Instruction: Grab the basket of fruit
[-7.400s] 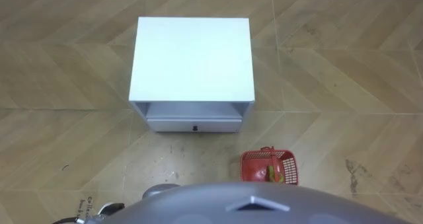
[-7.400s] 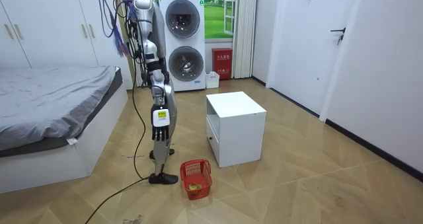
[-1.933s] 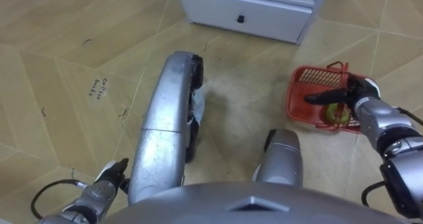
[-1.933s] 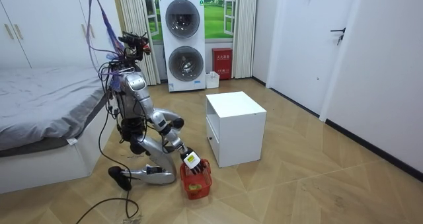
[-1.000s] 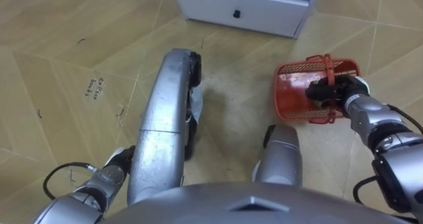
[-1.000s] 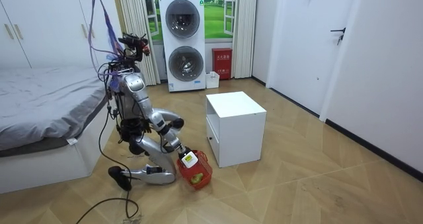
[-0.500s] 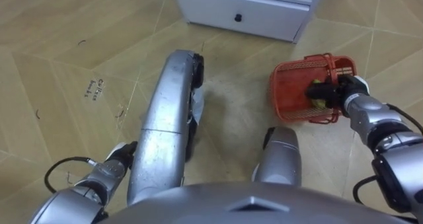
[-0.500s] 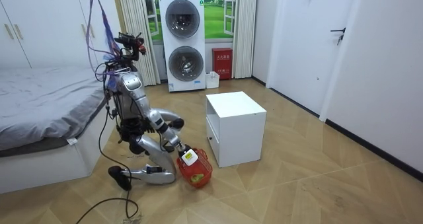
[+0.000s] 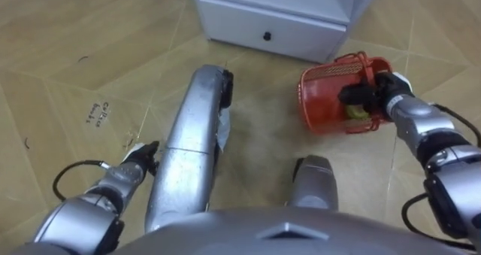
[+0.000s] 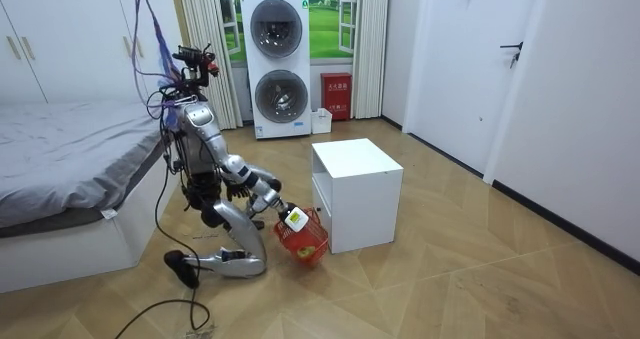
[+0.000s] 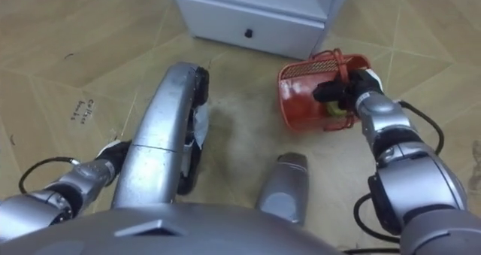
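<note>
The red wire fruit basket hangs tilted just off the floor in front of the white cabinet, with a yellow-green fruit inside. My right hand is shut on its handle at the basket's right rim. In the room view I kneel on the floor beside the cabinet, and the basket hangs from my right hand clear of the floor. My left hand rests low at my left side with relaxed fingers, holding nothing.
The white cabinet with a drawer stands close behind the basket. My bent legs lie across the floor between my hands. A bed is behind me, and stacked washing machines stand at the far wall.
My right hand closed round the handle, then lifted and tipped the basket and carried it towards the cabinet. I have gone from standing to kneeling in the room view.
</note>
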Tool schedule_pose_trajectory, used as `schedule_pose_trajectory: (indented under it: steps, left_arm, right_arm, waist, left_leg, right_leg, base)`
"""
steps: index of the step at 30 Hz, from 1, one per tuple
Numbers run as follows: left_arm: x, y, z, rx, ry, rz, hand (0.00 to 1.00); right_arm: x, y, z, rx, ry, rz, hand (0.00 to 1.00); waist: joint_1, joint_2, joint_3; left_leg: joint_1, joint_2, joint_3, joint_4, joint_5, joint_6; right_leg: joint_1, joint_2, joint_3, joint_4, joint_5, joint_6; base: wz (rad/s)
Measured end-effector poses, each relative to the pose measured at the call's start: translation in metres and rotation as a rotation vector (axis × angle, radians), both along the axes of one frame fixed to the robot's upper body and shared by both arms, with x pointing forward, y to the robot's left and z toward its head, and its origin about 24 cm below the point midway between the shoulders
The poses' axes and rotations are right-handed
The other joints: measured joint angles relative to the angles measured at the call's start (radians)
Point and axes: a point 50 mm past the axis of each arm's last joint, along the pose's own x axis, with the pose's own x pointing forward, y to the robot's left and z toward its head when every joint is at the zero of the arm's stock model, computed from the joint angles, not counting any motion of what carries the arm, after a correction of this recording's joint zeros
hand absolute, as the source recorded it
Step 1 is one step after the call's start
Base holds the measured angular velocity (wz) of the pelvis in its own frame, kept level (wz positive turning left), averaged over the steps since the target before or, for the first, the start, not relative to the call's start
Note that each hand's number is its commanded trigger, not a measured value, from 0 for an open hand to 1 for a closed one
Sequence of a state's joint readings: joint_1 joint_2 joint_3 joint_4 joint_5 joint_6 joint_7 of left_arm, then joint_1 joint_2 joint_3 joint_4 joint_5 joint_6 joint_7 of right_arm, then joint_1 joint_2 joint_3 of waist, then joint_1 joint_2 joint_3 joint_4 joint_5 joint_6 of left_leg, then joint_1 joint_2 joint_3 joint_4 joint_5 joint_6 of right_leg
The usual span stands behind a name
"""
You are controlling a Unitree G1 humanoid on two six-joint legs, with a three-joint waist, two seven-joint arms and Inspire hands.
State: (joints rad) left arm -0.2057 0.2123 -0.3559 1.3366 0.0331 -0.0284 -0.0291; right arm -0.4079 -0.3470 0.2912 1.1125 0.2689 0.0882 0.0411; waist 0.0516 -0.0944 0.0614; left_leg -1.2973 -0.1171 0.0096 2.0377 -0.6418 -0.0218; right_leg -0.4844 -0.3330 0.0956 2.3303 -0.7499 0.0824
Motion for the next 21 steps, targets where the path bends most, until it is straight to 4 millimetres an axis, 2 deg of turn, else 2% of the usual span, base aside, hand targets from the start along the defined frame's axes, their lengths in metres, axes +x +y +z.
schedule_pose_trajectory:
  steps: [2,4,5,6,7,8,9,10,11,12,13,14,15,16,17,18,19,20,21]
  left_arm:
    - [0.004,0.0,0.002,0.0,-0.01,-0.001,0.0]
    - [0.008,0.0,0.003,-0.002,-0.02,0.005,0.0]
    - [0.01,0.001,0.004,-0.009,-0.029,0.027,0.0]
    - [0.009,0.002,0.004,-0.009,-0.029,0.035,0.0]
    - [0.007,0.005,0.004,-0.008,-0.019,0.052,0.0]
    - [0.002,0.008,0.002,-0.007,-0.002,0.068,0.0]
    - [0.002,0.007,0.002,-0.013,-0.003,0.071,0.0]
    - [0.01,0.001,0.004,-0.038,-0.024,0.058,0.0]
    - [0.018,0.0,0.007,-0.042,-0.041,0.063,0.0]
    - [0.022,-0.001,0.009,-0.048,-0.052,0.077,0.0]
    - [0.028,0.0,0.012,-0.058,-0.074,0.118,0.0]
    - [0.029,0.004,0.013,-0.055,-0.086,0.161,0.0]
    - [0.029,0.006,0.013,-0.05,-0.093,0.179,0.0]
    - [0.028,0.01,0.014,-0.039,-0.099,0.204,0.0]
    - [0.027,0.013,0.014,-0.032,-0.106,0.215,0.0]
    - [0.025,0.015,0.014,-0.03,-0.108,0.222,0.0]
    - [0.021,0.021,0.014,-0.021,-0.105,0.234,0.0]
    - [0.017,0.027,0.014,-0.014,-0.1,0.258,0.0]
    - [0.015,0.029,0.014,-0.012,-0.099,0.27,0.0]
  right_arm:
    - [0.011,0.003,0.008,0.001,-0.03,0.016,1.0]
    - [0.017,0.007,0.013,-0.002,-0.045,0.037,1.0]
    - [0.022,0.01,0.016,0.001,-0.056,0.05,1.0]
    - [0.023,0.012,0.016,0.002,-0.057,0.056,1.0]
    - [0.025,0.017,0.016,0.006,-0.054,0.069,1.0]
    - [0.024,0.024,0.013,0.02,-0.037,0.076,1.0]
    - [0.023,0.021,0.013,0.024,-0.031,0.074,1.0]
    - [0.025,0.01,0.019,0.012,-0.042,0.055,1.0]
    - [0.027,0.005,0.023,0.006,-0.054,0.027,1.0]
    - [0.029,0.005,0.024,0.006,-0.061,0.022,1.0]
    - [0.033,0.012,0.027,0.016,-0.077,0.035,1.0]
    - [0.036,0.02,0.028,0.03,-0.091,0.068,1.0]
    - [0.037,0.022,0.029,0.034,-0.097,0.081,1.0]
    - [0.037,0.025,0.029,0.031,-0.097,0.107,1.0]
    - [0.031,0.024,0.023,0.014,-0.067,0.121,1.0]
    - [0.028,0.025,0.021,0.011,-0.064,0.128,1.0]
    - [0.027,0.028,0.021,0.013,-0.075,0.145,1.0]
    - [0.03,0.032,0.025,0.022,-0.105,0.159,1.0]
    - [0.031,0.033,0.028,0.024,-0.119,0.16,1.0]
  waist:
    - [0.001,0.024,-0.0027]
    - [0.004,0.034,-0.001]
    - [0.01,0.042,-0.0002]
    - [0.011,0.045,-0.0003]
    - [0.031,0.046,0.0023]
    - [0.052,0.052,0.014]
    - [0.039,0.047,0.0131]
    - [0.021,0.045,0.0004]
    - [0.045,0.04,-0.0032]
    - [0.053,0.039,-0.0033]
    - [0.072,0.039,-0.0036]
    - [0.075,0.038,-0.0037]
    - [0.072,0.038,-0.0036]
    - [0.065,0.037,-0.0042]
    - [0.066,0.037,-0.0046]
    - [0.067,0.035,-0.0054]
    - [0.068,0.021,-0.0128]
    - [0.065,0.01,-0.0156]
    - [0.062,0.007,-0.0158]
  left_leg:
    - [0.024,0.013,-0.007,-0.034,0.002,0.003]
    - [0.051,0.025,-0.008,-0.092,0.007,0.012]
    - [0.067,0.039,-0.009,-0.133,0.027,0.044]
    - [0.074,0.048,-0.008,-0.149,0.048,0.057]
    - [0.085,0.077,-0.008,-0.155,0.121,0.074]
    - [0.078,0.079,0.016,-0.169,0.176,0.089]
    - [0.077,0.054,0.049,-0.283,0.148,0.089]
    - [0.083,0.037,0.106,-0.476,0.146,0.134]
    - [0.097,0.046,0.124,-0.517,0.137,0.154]
    - [0.108,0.053,0.126,-0.545,0.137,0.159]
    - [0.142,0.065,0.127,-0.615,0.147,0.165]
    - [0.188,0.069,0.128,-0.692,0.164,0.162]
    - [0.217,0.069,0.13,-0.729,0.171,0.161]
    - [0.281,0.07,0.136,-0.797,0.186,0.159]
    - [0.339,0.072,0.136,-0.857,0.203,0.153]
    - [0.368,0.073,0.137,-0.886,0.211,0.148]
    - [0.405,0.074,0.137,-0.937,0.229,0.134]
    - [0.437,0.076,0.127,-0.982,0.249,0.12]
    - [0.453,0.074,0.123,-1.003,0.257,0.113]
  right_leg:
    - [-0.005,0.026,0.008,-0.082,0.0,0.001]
    - [-0.017,0.032,0.01,-0.174,0.0,0.001]
    - [-0.021,0.041,0.008,-0.252,0.0,0.001]
    - [-0.018,0.042,0.005,-0.295,0.0,0.001]
    - [0.001,0.045,0.001,-0.388,0.001,0.004]
    - [0.054,0.044,-0.01,-0.488,0.001,0.005]
    - [0.077,0.029,-0.024,-0.542,0.001,0.005]
    - [0.099,0.026,-0.04,-0.623,0.002,0.012]
    - [0.099,0.024,-0.04,-0.694,0.013,0.035]
    - [0.098,0.028,-0.041,-0.741,0.02,0.042]
    - [0.101,0.02,-0.049,-0.844,0.023,0.049]
    - [0.104,0.005,-0.073,-0.938,0.026,0.053]
    - [0.111,-0.006,-0.087,-0.984,0.029,0.06]
    - [0.132,-0.019,-0.115,-1.089,0.035,0.06]
    - [0.151,-0.017,-0.133,-1.184,0.045,0.054]
    - [0.165,-0.014,-0.14,-1.224,0.056,0.057]
    - [0.185,-0.015,-0.145,-1.288,0.086,0.069]
    - [0.211,-0.014,-0.165,-1.36,0.102,0.075]
    - [0.229,-0.013,-0.182,-1.396,0.11,0.074]
  base:
    - [-0.28]
    - [-0.38]
    - [-0.46]
    - [-0.68]
    - [-0.88]
    - [-0.66]
    - [0.08]
    - [0.43]
    - [0.22]
    - [-0.42]
    - [-0.57]
    - [-0.57]
    - [-0.43]
    - [-0.39]
    - [-0.39]
    - [-0.51]
    - [-0.61]
    - [-0.61]
    - [-0.47]
